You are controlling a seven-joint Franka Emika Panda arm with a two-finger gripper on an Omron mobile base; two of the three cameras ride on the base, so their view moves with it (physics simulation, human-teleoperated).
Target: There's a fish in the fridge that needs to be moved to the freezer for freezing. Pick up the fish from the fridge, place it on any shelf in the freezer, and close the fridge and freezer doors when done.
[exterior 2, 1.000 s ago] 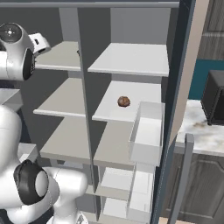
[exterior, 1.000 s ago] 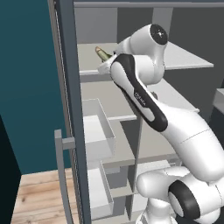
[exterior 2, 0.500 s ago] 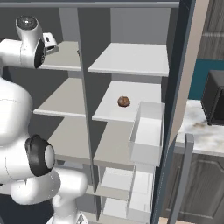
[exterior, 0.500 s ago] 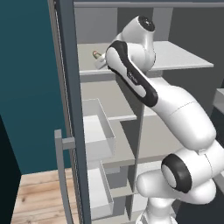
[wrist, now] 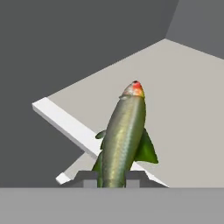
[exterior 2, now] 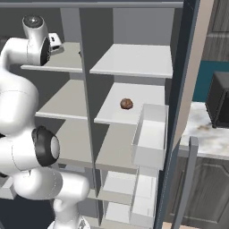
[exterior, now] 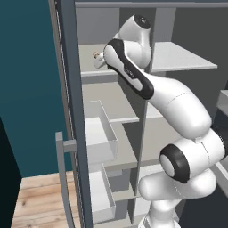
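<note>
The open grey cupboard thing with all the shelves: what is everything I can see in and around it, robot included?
fish: one, olive green with a red tip, held over the top shelf of the left half
shelves: several, light grey, stacked in both halves
round lump: one, brown, on a middle shelf of the right half
clear bins: several, pale, on the inner sides of both open doors
doors: two, slate grey, both swung open
bar handle: pale grey, on the left door
dark box: one, black, on the marbled counter at right
floor: wood planks, lower left
arm: one, white with dark joints
tool: one, dark fingertips shut on the fish
</note>
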